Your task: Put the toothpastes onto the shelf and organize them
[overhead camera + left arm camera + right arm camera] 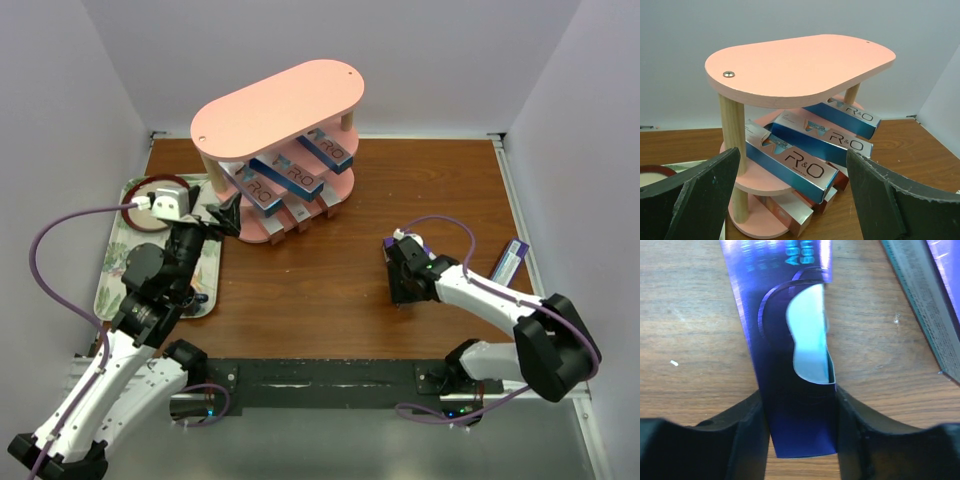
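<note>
The pink three-tier shelf (280, 110) stands at the back centre. Three blue boxes (290, 170) lie across its middle tier, and red and white boxes (290, 215) lie on the bottom tier. My left gripper (228, 212) is open and empty, just short of the shelf's left end. In the left wrist view the nearest blue box (790, 165) sits between my spread fingers (700, 200). My right gripper (402, 295) points down at the table right of centre. In the right wrist view the gripper (800, 425) is shut on the end of a purple box (785, 340) lying on the wood.
Another purple box (510, 262) lies by the right wall, and a third also shows in the right wrist view (930, 300). A floral tray (110, 290) with a red-rimmed round dish (150, 190) sits at the left, under my left arm. Walls close in on three sides.
</note>
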Controlling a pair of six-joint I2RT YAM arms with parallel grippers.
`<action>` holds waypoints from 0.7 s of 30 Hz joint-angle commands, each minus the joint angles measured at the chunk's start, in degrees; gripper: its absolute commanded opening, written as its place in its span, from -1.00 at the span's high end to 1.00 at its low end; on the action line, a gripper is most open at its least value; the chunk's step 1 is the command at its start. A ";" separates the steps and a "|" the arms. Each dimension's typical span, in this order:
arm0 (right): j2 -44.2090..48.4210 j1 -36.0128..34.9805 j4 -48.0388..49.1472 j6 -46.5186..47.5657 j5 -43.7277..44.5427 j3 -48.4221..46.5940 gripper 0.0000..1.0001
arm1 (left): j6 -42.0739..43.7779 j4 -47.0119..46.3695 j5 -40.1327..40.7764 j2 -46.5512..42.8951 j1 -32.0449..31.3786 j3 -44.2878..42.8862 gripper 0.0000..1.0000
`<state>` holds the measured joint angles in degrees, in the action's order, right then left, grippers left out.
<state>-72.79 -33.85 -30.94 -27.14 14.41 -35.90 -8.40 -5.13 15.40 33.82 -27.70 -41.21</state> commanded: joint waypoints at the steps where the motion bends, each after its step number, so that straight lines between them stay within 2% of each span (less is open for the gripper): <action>1: 3.35 -1.22 -0.79 -0.90 2.11 -1.89 0.19 | -0.65 -2.61 -0.02 -0.51 0.55 1.05 -0.85; 4: 6.60 -1.31 -1.84 0.06 0.62 -2.42 0.30 | -0.74 -2.70 -0.28 -0.51 0.63 1.05 -0.84; 13: 11.27 -1.31 -13.34 5.60 -2.20 -15.94 0.31 | -0.74 -2.61 -0.46 -0.34 0.90 1.05 -0.85; 16: 10.75 -1.31 -15.81 8.23 -0.18 -22.53 0.33 | -0.74 -2.61 -0.63 -0.34 0.90 1.05 -0.85; 21: 5.74 -0.78 -20.56 13.42 3.42 -39.92 0.34 | -0.82 -2.61 -1.33 -0.16 0.98 0.96 -0.85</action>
<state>-64.47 -34.87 -48.86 -19.18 14.11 -62.92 -8.43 -5.10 15.09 33.63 -27.29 -40.38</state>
